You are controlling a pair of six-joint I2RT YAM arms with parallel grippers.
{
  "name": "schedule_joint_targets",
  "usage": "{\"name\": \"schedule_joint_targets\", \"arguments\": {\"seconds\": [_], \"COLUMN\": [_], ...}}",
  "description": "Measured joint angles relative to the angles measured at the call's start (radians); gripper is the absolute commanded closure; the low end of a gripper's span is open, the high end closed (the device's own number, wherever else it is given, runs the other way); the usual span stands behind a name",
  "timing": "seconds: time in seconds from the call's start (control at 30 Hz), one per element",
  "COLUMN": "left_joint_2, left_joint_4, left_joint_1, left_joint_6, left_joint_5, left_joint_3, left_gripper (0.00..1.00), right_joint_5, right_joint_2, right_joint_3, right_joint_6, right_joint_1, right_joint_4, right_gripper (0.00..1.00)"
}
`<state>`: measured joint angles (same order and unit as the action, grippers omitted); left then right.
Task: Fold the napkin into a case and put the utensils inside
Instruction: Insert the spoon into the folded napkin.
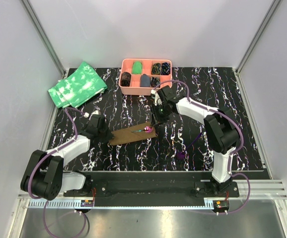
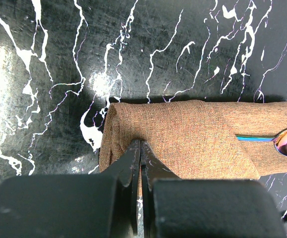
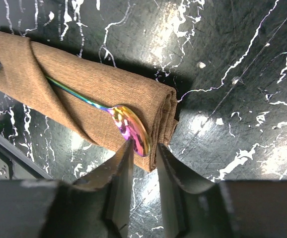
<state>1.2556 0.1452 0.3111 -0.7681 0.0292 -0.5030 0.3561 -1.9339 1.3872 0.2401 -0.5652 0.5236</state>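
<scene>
Brown folded-cloth case (image 1: 132, 134) pockets the iridescent spoon (image 3: 128, 130); right gripper (image 3: 144, 153), narrowly parted at its bowl, should close on it while closed left gripper (image 2: 140, 148) pins nine-o'clock end.

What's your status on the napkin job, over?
Left pincer shut, tips at end of napkin. Right pincer open by spoon. Spoon tucked into folded napkin. One purple utensil loose on table.

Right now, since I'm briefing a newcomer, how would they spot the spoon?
On the black marbled table, find the brown folded case near its middle. The spoon lies tucked in its fold; nothing else nearby has a shiny rainbow bowl.
</scene>
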Motion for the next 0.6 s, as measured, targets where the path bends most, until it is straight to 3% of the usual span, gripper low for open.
{"name": "schedule_joint_targets", "arguments": {"seconds": [0.3,0.6], "left_joint_2": [-0.008,-0.010], "left_joint_4": [-0.002,-0.002], "left_joint_1": [0.001,0.002], "left_joint_6": [0.000,0.000], "left_joint_5": [-0.004,-0.007], "left_joint_3": [0.005,0.006], "left_gripper": [1.00,1.00], "right_joint_5": [0.004,0.002], "right_joint_2": [-0.058,-0.058], "right_joint_3": [0.000,0.010], "right_joint_6": [-0.005,-0.004], "right_joint_1": [0.000,0.000], "right_joint_4": [0.007,0.026], "right_gripper": [0.85,0.82]}}
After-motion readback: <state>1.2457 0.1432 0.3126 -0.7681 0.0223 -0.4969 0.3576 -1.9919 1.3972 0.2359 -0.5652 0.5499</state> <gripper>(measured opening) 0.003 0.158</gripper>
